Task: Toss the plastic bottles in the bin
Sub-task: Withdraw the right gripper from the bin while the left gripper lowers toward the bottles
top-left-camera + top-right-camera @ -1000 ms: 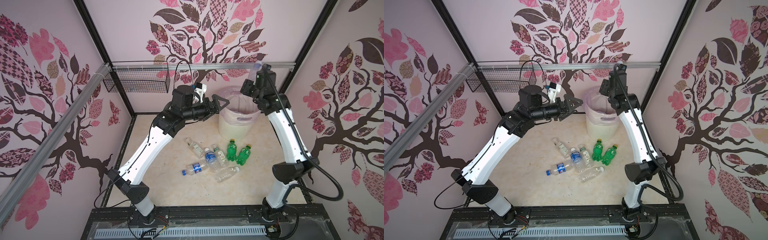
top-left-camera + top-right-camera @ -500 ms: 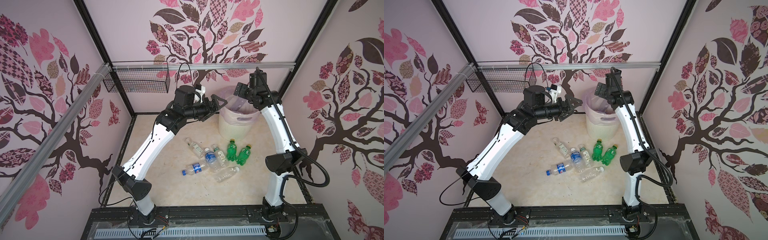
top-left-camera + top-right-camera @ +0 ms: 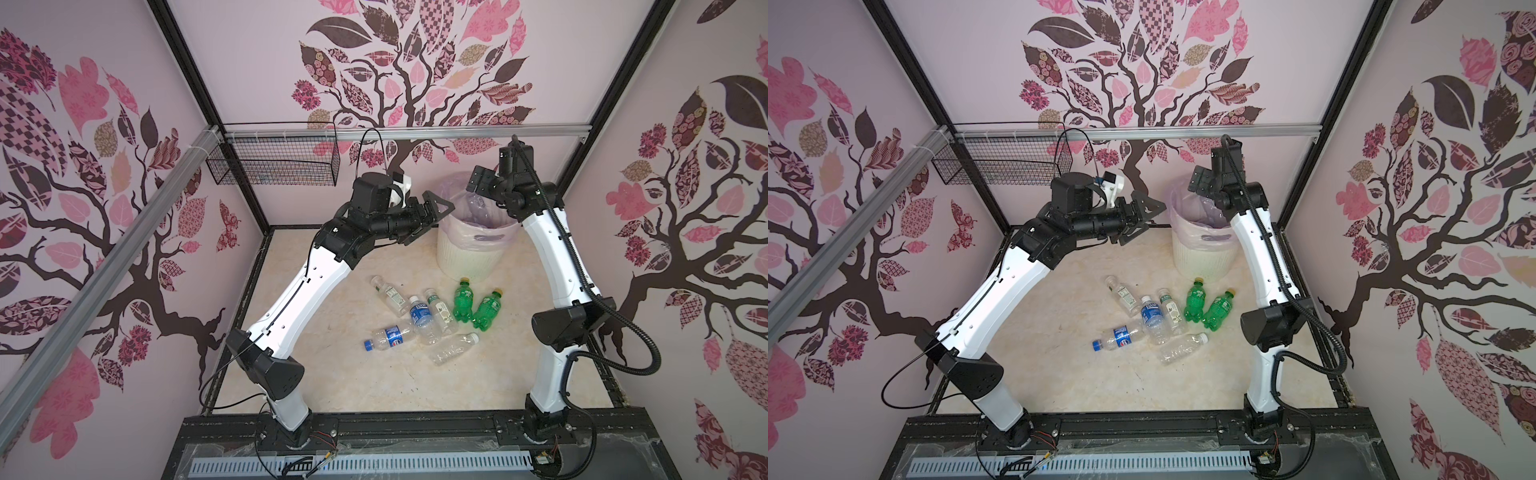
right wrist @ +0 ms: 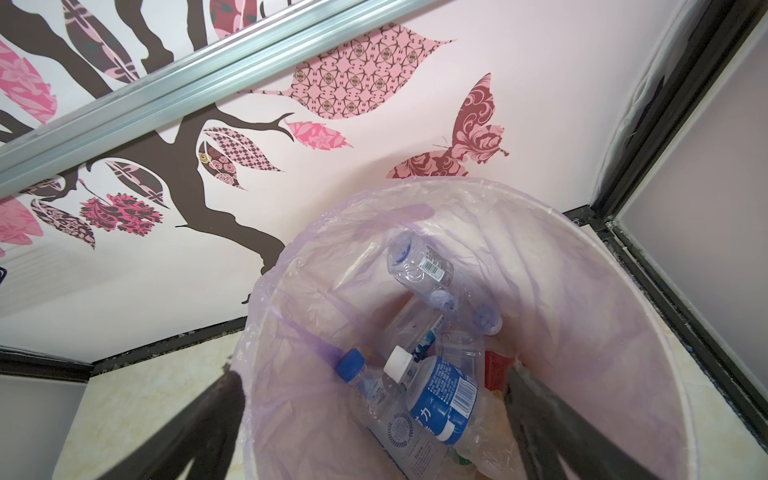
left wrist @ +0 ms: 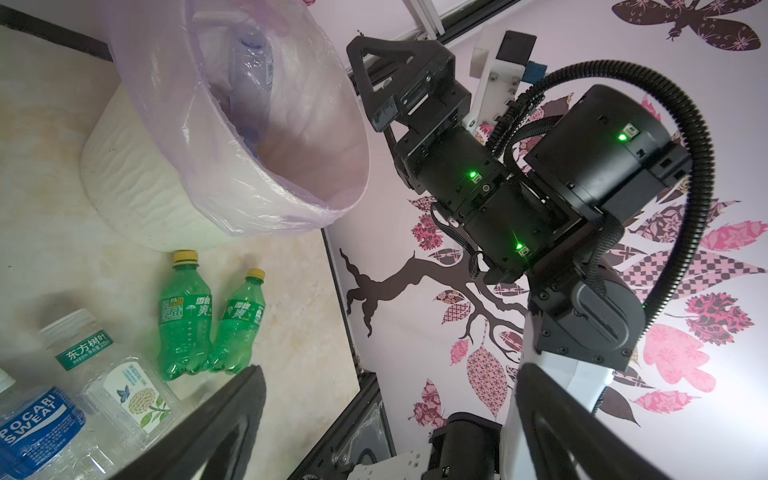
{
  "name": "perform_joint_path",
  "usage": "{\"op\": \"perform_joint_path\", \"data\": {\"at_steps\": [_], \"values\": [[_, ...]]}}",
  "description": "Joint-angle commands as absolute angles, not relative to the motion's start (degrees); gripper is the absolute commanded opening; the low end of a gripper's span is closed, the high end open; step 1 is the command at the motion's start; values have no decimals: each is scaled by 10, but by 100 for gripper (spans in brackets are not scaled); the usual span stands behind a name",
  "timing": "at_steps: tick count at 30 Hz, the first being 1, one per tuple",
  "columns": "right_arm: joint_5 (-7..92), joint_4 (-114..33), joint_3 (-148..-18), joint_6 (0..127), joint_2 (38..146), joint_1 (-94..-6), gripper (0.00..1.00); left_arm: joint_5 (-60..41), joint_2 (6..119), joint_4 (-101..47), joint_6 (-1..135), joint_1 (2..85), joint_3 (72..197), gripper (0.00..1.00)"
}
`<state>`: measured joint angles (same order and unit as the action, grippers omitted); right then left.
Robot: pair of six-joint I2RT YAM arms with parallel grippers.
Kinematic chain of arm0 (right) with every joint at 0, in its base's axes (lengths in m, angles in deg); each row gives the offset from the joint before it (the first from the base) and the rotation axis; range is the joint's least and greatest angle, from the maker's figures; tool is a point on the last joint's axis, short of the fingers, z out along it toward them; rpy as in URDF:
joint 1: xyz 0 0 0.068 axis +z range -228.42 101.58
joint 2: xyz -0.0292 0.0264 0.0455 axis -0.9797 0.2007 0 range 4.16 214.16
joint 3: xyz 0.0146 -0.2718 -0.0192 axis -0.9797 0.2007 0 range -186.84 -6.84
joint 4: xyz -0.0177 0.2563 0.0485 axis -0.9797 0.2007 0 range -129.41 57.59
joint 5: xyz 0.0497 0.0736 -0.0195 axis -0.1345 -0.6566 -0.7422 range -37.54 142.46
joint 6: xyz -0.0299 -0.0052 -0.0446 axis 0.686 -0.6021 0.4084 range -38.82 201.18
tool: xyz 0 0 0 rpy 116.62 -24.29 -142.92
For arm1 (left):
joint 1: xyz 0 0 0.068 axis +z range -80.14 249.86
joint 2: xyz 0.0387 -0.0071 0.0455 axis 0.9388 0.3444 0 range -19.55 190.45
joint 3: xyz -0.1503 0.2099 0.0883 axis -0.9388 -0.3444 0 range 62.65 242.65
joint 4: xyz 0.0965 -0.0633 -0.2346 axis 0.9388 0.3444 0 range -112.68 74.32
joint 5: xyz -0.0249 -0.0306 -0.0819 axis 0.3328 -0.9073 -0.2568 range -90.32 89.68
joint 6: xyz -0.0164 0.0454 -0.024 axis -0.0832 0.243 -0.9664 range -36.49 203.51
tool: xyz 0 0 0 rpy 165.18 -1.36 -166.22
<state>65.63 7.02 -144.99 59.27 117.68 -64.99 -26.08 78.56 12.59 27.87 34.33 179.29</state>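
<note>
The bin (image 3: 465, 262) (image 3: 1200, 262) stands at the back right of the floor, cream, ribbed, with a lilac liner. In the right wrist view several plastic bottles (image 4: 440, 395) lie inside it, and one clear bottle (image 4: 419, 266) leans on the liner. My right gripper (image 3: 478, 183) (image 4: 374, 376) hangs open and empty over the bin's mouth. To the left of the rim my left gripper (image 3: 432, 222) (image 5: 386, 374) is open and empty. Several bottles lie on the floor in front of the bin: two green (image 3: 463, 299) (image 3: 488, 307), two blue-labelled ones (image 3: 420, 311) and clear ones (image 3: 453, 349).
A black wire mesh basket (image 3: 274, 166) hangs on the back wall at the left, under an aluminium rail (image 3: 415, 133). Black frame posts and patterned walls close in the floor on three sides. The arms' black base rail (image 3: 415, 428) runs along the front.
My right gripper swung down over the bin and opened; the bottle it held now lies inside. My left arm shifted slightly, its gripper staying open beside the bin.
</note>
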Motion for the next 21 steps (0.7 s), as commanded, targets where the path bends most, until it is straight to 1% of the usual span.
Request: {"op": "perform_joint_path", "data": {"at_steps": [1,7,10,16,21], "values": [[648,72,-1440,587,1143,-651,100,-252,777,135,281,346,1781,97],[644,74,-1415,586,1109,-641,99,-231,763,167,271,366,1764,97],[650,75,-1388,592,1082,-622,99,-216,745,177,249,388,1733,97],[672,72,-1318,608,1021,-553,99,-172,719,227,222,420,1671,97],[694,62,-1211,628,955,-472,100,-149,699,264,205,436,1609,97]]}}
